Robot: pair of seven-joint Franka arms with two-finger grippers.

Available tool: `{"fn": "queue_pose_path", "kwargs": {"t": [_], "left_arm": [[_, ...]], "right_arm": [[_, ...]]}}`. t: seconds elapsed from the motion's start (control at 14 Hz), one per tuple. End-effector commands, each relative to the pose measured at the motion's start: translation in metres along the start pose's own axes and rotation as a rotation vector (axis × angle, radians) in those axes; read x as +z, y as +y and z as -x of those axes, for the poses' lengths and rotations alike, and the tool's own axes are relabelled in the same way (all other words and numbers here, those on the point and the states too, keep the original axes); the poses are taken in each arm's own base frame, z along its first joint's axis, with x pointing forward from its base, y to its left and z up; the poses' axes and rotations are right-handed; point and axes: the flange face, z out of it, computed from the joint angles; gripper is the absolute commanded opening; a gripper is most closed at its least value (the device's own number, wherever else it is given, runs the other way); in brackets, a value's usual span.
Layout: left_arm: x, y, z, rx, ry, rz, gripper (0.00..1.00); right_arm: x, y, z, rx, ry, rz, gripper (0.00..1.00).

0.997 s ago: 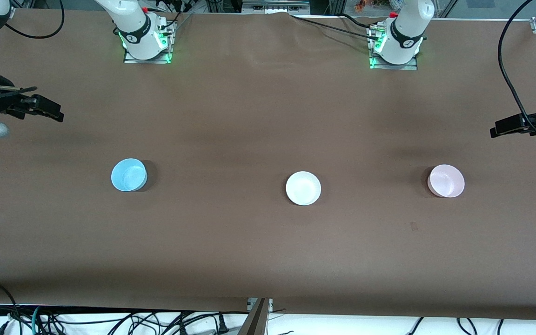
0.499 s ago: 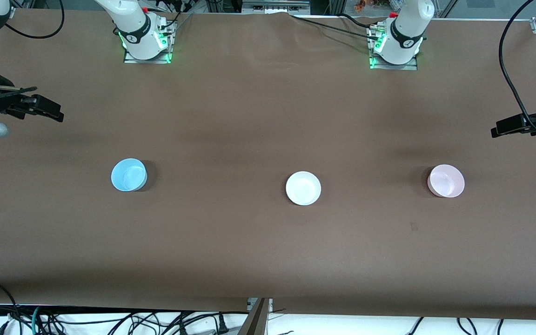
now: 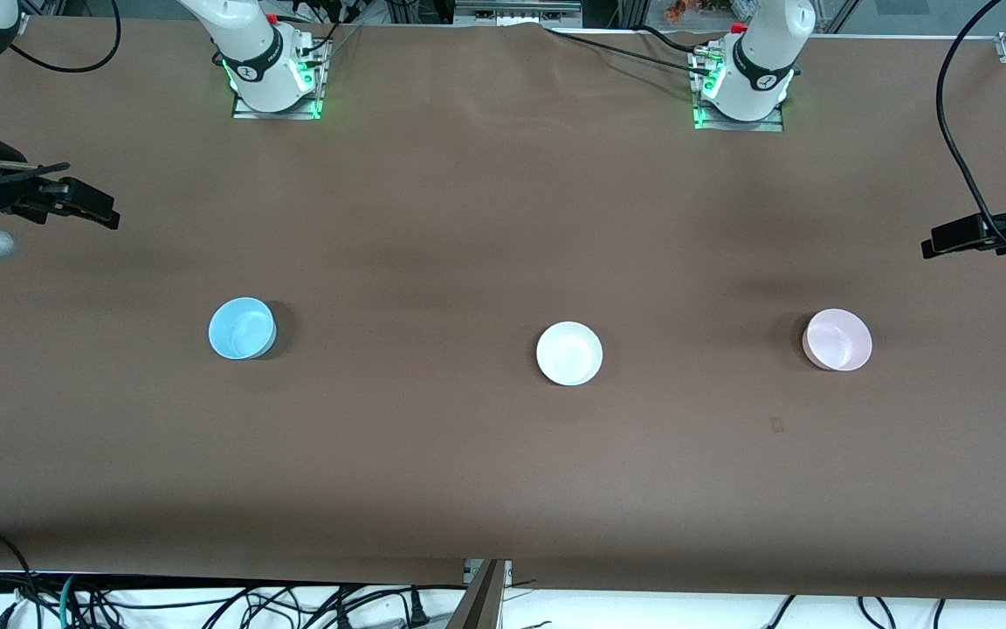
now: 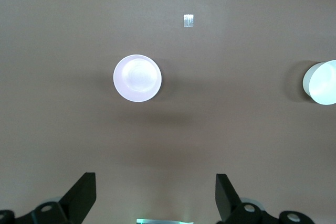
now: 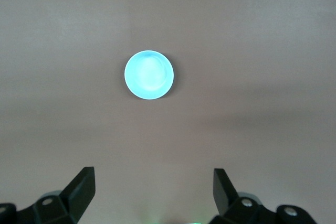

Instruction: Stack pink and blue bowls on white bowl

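Note:
Three bowls stand apart in one row across the brown table. The white bowl (image 3: pixel 569 353) is in the middle. The blue bowl (image 3: pixel 242 328) lies toward the right arm's end and the pink bowl (image 3: pixel 837 339) toward the left arm's end. High above the table, my left gripper (image 4: pixel 156 182) is open and empty. It looks down on the pink bowl (image 4: pixel 137 77), with the white bowl (image 4: pixel 321 82) at the picture's edge. My right gripper (image 5: pixel 153 177) is also open and empty, high above the blue bowl (image 5: pixel 149 74).
Both arm bases (image 3: pixel 274 79) (image 3: pixel 740 87) stand at the table's back edge. A small tape mark (image 3: pixel 776 425) lies on the cloth nearer the front camera than the pink bowl. Cables (image 3: pixel 206 603) hang below the table's front edge.

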Motion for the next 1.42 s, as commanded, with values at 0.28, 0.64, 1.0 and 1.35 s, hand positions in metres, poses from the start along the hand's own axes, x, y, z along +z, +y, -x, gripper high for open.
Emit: {"fn": "queue_pose_path", "kwargs": {"t": [0.28,0.64,1.0,1.35], "left_arm": [[-0.004,-0.006,-0.004,-0.014,0.006,-0.021,1.0],[0.003,-0.027,-0.008,-0.048,-0.006,-0.001,1.0],[0.029,-0.084,-0.011,-0.056,-0.053,0.035,1.0],[0.079,-0.159,-0.03,-0.015,-0.103,0.062,1.0]], "right_arm": [[-0.005,0.0,-0.002,0.0,-0.006,-0.009,0.99],[-0.005,0.0,-0.002,0.0,-0.006,-0.009,0.99],[-0.005,0.0,-0.002,0.0,-0.006,-0.009,0.99],[-0.005,0.0,-0.002,-0.002,-0.006,-0.009,0.99]]}}
